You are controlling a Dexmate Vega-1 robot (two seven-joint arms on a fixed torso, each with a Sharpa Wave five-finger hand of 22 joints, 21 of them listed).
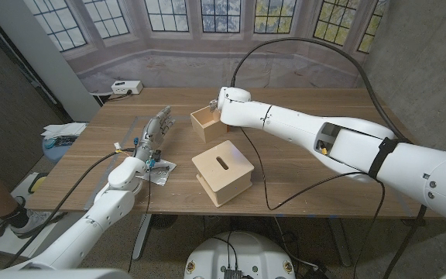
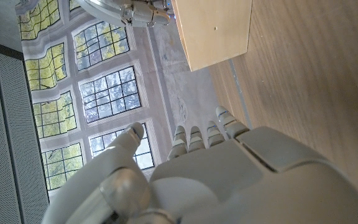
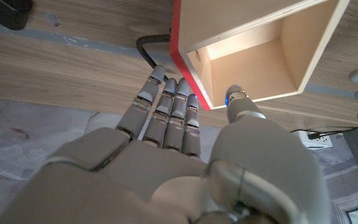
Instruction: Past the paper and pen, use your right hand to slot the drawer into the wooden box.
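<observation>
Two wooden pieces sit on the wooden table (image 1: 324,105) in front of you: the wooden box (image 1: 222,173), a closed block with a slot in its top, and beyond it, on the side away from the robot, the drawer (image 1: 205,122), an open tray standing with its hollow upward. Your right hand (image 1: 216,107) has reached past the wooden box to the drawer's far corner, and the right arm stretches over the table just behind the box. In the right wrist view that hand (image 3: 185,168) has its fingers (image 3: 166,106) straight and held together along the outside of the drawer's (image 3: 260,56) red-edged wall, with the thumb's tip up at the rim on the inner side; whether the wall is actually pinched between them you cannot tell from these pictures. A dark cable (image 3: 146,48) lies on the table just beyond the fingertips. Your left hand (image 1: 152,133) is well to the left of the wooden box, its fingers released and stretched out, holding nothing, above a sheet of paper (image 1: 159,172) that lies beside the box. In the left wrist view that hand (image 2: 216,174) has its fingers reaching out over the tabletop, with the drawer's (image 2: 213,28) pale underside-coloured wall ahead of it.
</observation>
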